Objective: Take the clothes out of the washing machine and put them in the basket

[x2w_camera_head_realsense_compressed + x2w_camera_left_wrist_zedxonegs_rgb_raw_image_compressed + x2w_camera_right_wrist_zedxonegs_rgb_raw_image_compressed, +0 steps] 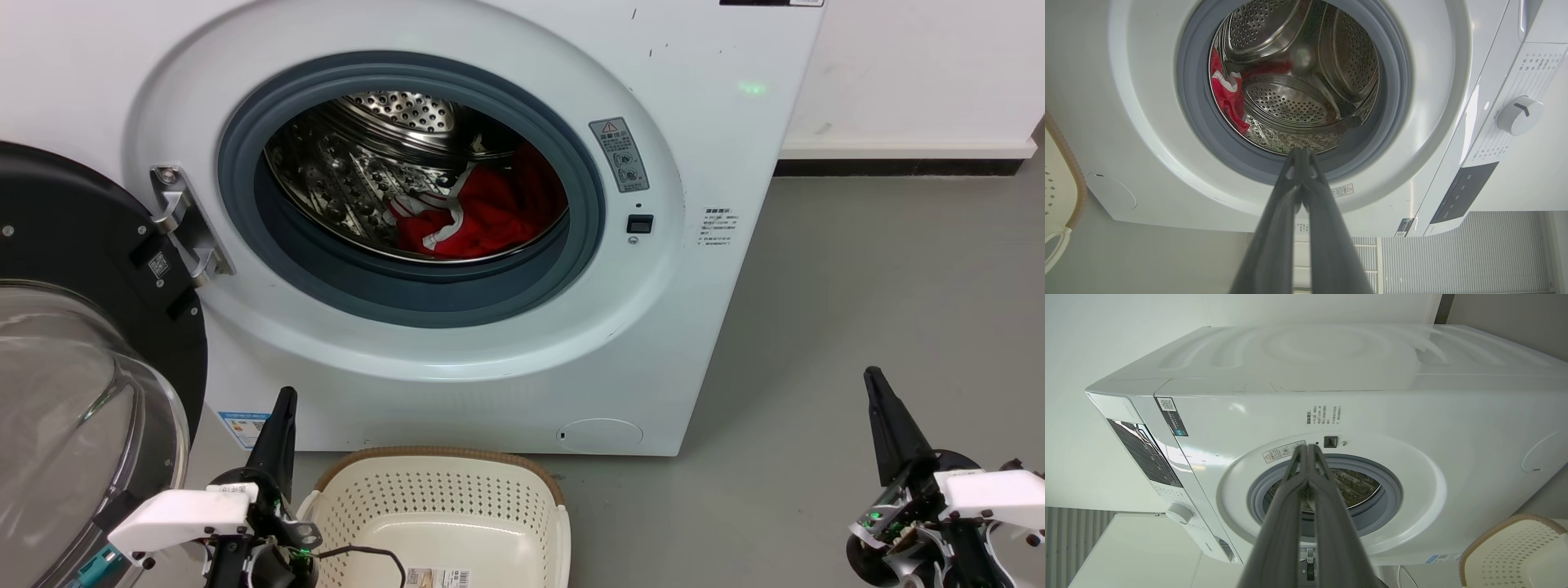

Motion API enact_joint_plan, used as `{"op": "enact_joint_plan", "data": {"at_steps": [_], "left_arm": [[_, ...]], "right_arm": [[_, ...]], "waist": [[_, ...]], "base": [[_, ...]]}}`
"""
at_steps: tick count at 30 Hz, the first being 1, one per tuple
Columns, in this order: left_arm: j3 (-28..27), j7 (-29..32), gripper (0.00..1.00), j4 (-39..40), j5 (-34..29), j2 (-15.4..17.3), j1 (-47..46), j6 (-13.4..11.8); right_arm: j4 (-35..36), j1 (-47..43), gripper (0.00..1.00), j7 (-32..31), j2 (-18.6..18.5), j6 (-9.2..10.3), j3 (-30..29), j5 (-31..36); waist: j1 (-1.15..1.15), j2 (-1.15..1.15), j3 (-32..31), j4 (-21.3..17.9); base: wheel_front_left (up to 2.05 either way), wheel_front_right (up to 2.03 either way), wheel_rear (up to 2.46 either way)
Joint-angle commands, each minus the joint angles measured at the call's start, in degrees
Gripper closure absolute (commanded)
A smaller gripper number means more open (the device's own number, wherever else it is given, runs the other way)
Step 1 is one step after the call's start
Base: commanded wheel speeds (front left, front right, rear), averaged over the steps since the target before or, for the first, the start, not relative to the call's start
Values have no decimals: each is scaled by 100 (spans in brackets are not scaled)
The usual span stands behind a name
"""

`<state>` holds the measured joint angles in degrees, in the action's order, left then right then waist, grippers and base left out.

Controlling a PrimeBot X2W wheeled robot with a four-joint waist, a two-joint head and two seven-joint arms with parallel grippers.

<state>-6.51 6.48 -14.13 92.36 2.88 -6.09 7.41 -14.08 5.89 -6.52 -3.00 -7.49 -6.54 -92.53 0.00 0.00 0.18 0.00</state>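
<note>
Now | washing machine door [65, 392] open wide | red clothes [482, 216] low in drum [351, 163] | basket [433, 490] below opening, likely for short drop | both jaws together, empty

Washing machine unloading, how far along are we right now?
Done: the washing machine door stands open. In hand: nothing; the left pincer and right pincer are both shut and empty, low in front of the machine. Left: the red clothes lie in the drum, and the basket shows no clothes in it, so every piece has yet to be moved.
</note>
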Motion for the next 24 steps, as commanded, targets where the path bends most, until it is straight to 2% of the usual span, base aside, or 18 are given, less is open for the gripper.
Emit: {"op": "enact_joint_plan", "data": {"at_steps": [1,24], "left_arm": [[-12,20,100,4,12,-8,-35,25],[-12,20,100,4,12,-8,-35,25]], "right_arm": [[-10,72,100,-1,19,0,2,25],[-10,72,100,-1,19,0,3,25]], "waist": [[0,0,0,0],[0,0,0,0]], "base": [[0,0,0],[0,0,0]]}}
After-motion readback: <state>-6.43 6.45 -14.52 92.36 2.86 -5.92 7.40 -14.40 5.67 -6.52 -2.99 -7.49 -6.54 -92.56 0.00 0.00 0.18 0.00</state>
